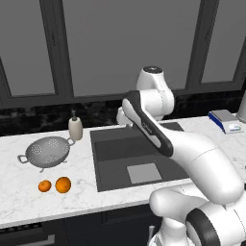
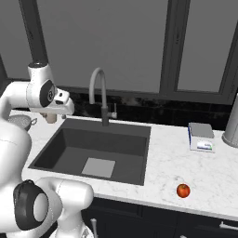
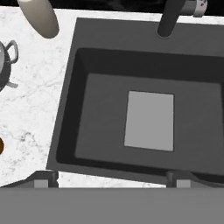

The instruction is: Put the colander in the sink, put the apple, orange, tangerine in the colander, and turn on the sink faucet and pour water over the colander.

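Colander on the worktop left of the sink, beside the soap bottle; nothing lies in it. It is rigid sheet metal, probably light, with a smooth curved wall likely to slip from a pinch; the rim or one of the two loop handles offers the surest hold. Orange and tangerine rest just in front of the colander; the apple lies on the worktop right of the sink. All three are firm, round and apt to roll, so a grip across the middle suits them. The claw hangs above the sink, tips spread wide, holding nothing. Faucet stands behind the sink.
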Available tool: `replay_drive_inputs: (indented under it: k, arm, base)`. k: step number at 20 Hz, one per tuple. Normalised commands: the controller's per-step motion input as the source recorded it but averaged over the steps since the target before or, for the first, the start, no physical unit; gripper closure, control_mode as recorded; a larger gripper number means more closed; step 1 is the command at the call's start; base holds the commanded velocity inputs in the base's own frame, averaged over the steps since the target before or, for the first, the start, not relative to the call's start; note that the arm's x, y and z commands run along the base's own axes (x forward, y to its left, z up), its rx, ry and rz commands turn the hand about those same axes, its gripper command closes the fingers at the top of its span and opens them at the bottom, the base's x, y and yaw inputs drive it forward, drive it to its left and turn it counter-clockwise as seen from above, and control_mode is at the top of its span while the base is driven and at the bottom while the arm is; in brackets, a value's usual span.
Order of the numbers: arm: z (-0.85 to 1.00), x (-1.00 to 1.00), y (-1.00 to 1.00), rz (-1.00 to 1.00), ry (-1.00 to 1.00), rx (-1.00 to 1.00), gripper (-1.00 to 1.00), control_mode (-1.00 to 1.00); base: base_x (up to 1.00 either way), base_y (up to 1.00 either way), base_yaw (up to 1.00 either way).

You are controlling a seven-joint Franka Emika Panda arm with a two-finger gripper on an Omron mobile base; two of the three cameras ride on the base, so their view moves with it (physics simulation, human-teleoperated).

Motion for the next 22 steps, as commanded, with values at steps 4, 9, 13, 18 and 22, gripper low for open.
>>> replay_drive_inputs:
  k: [4, 9, 13, 18, 22]
  arm:
    - [-0.29, 0.02, 0.68, 0.00, 0.01, 0.03, -1.00, -1.00]
    - [-0.09, 0.00, 0.53, 0.00, 0.04, 0.01, -1.00, -1.00]
    - [-0.05, 0.05, 0.52, 0.00, 0.01, 0.00, -1.00, -1.00]
    - [-0.09, 0.09, 0.57, 0.00, 0.00, 0.00, -1.00, -1.00]
    - [-0.10, 0.16, 0.56, 0.00, 0.03, 0.00, -1.00, -1.00]
  base:
    - [0.00, 0.00, 0.00]
    - [0.00, 0.00, 0.00]
    - [0.00, 0.00, 0.00]
    - [0.00, 0.00, 0.00]
    - [0.00, 0.00, 0.00]
